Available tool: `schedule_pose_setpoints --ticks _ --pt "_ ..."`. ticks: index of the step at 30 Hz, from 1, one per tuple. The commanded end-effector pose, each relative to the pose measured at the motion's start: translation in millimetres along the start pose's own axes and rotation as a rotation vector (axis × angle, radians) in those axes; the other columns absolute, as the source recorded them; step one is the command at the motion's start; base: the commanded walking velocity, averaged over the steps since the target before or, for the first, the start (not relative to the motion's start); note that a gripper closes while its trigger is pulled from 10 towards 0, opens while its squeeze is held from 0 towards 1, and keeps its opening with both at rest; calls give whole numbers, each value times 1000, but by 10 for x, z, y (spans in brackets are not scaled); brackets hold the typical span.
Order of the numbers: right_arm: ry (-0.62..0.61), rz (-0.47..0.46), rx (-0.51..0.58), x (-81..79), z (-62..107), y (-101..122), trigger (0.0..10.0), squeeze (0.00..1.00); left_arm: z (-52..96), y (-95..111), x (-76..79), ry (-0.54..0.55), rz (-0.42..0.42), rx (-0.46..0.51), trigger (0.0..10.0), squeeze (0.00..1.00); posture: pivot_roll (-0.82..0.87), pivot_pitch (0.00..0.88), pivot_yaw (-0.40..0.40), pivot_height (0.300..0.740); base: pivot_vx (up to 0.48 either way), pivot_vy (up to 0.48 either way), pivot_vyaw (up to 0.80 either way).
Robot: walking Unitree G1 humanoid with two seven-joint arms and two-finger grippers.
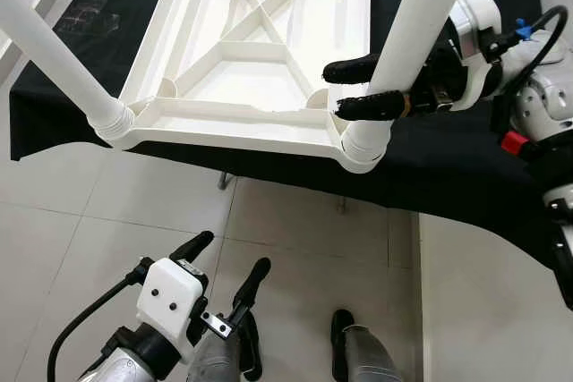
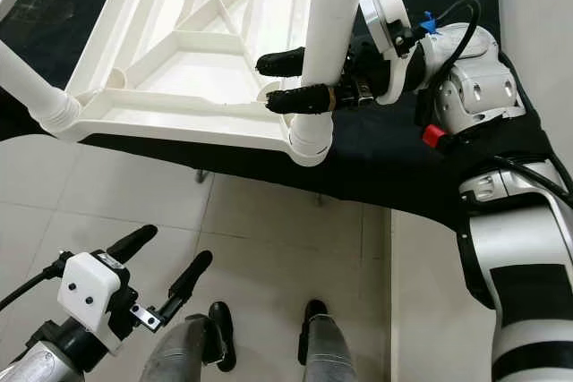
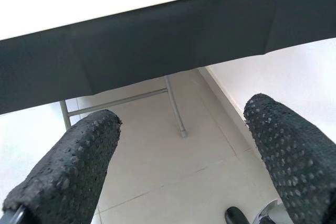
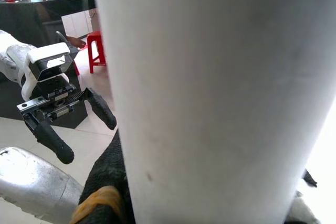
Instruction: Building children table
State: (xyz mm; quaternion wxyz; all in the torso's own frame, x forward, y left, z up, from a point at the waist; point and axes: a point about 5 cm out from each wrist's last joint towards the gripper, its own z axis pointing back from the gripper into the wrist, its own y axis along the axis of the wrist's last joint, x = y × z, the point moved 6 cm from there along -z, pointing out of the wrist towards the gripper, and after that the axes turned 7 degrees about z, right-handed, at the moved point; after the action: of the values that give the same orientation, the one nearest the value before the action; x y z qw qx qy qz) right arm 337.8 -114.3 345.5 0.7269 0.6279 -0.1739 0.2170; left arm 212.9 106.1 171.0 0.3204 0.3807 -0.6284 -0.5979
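A black cloth [image 1: 466, 176] covers the table [image 1: 54, 118] in front of me, and pale floor tiles [image 1: 295, 248] run beneath it, where the table's metal legs [image 3: 173, 106] stand. On the cloth lies the white plastic tabletop [image 1: 260, 51], upside down with its ribs showing. My right gripper [image 1: 363, 87] is clamped around the white leg [image 1: 416, 24] standing in the near right corner socket [image 1: 363, 145]. Another leg [image 1: 49, 51] sits in the near left corner. My left gripper [image 1: 224, 266] hangs low over the floor, fingers spread, holding nothing.
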Motion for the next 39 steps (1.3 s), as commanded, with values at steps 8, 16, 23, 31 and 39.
schedule_pose_setpoints --ticks 8,16,23,31,39 --pt "16 -68 -6 -84 -45 -192 10000 0 35 -60 -9 0 3 -34 10000 0 113 421 64 740 0 0 0" --pt "-29 -68 -11 -61 5 -210 10000 0 27 -67 -15 -1 3 -32 10000 0 107 414 63 740 0 0 0" --pt "-85 -63 -27 -54 21 -243 10000 0 13 -74 -23 0 0 -30 10000 0 102 406 62 740 0 0 0" --pt "-150 -62 -58 -62 44 -289 10000 0 -6 -78 -29 0 -1 -25 10000 0 94 398 60 740 0 0 0" --pt "-219 -56 -75 -57 42 -306 10000 0 -23 -82 -34 0 -2 -22 10000 0 87 393 60 740 0 0 0"
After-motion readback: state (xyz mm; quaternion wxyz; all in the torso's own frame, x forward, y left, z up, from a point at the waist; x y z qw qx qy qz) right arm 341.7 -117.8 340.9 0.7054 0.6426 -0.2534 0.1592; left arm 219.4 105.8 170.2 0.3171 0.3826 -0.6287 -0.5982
